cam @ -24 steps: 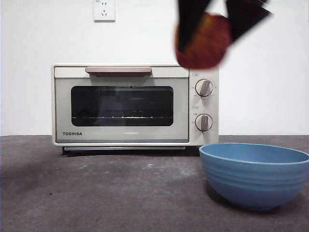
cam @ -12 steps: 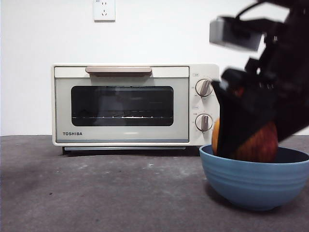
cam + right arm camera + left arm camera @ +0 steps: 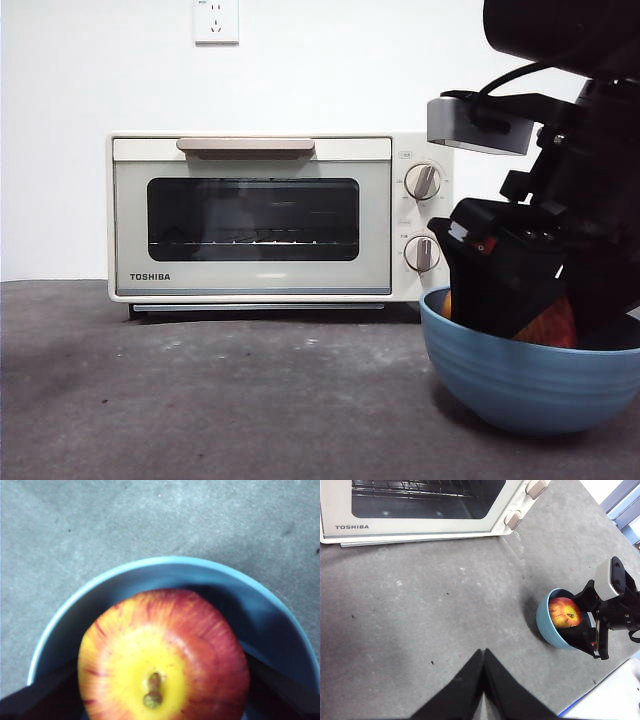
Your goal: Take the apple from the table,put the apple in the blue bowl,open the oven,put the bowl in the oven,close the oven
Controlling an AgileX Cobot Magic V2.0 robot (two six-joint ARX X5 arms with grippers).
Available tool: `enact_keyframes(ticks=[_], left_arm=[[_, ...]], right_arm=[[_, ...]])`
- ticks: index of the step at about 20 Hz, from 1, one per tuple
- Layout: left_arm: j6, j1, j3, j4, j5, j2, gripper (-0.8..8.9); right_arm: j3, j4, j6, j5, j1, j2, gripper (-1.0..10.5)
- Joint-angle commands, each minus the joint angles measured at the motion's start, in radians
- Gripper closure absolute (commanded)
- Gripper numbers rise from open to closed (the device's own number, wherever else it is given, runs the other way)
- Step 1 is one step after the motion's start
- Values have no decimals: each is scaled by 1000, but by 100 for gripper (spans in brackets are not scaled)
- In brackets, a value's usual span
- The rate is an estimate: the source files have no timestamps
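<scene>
The red and yellow apple [image 3: 160,655] sits low inside the blue bowl [image 3: 520,385], stem end facing the right wrist camera. My right gripper [image 3: 548,312] reaches down into the bowl and is shut on the apple, one black jaw on each side of it. In the left wrist view the apple [image 3: 565,613] shows in the bowl [image 3: 543,620] with the right arm over its rim. My left gripper [image 3: 482,652] hangs shut above bare table [image 3: 420,620], well away from the bowl. The cream Toshiba oven [image 3: 130,220] stands behind and left of the bowl, door closed.
A wall socket [image 3: 216,20] is above the oven. The table's edge [image 3: 592,692] runs close in front of the bowl in the left wrist view. Open grey table [image 3: 200,400] lies in front of the oven.
My right gripper has come down from above the oven's top, carrying the apple to the right and lowering it into the blue bowl. The oven has not moved.
</scene>
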Motion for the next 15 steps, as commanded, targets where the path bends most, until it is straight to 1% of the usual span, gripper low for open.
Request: enact_keyframes(ticks=[1,7,9,11,14,15], left_arm=[[5,-2,19,14,5,6,806],[5,-2,19,18,5,21,806],[-1,-2,19,39,5,21,806],[-12,-2,19,83,5,33,806],[-55,-5,19,184,5,88,806],[-57,-10,19,227,5,115,806]], right_arm=[[22,-3,3,3,9,8,524],[96,-85,-7,4,10,-5,498],[137,-131,-26,22,10,-27,498],[195,-185,-36,56,10,-67,498],[292,-305,-44,113,4,-145,498],[309,-348,-42,112,-4,-172,499]])
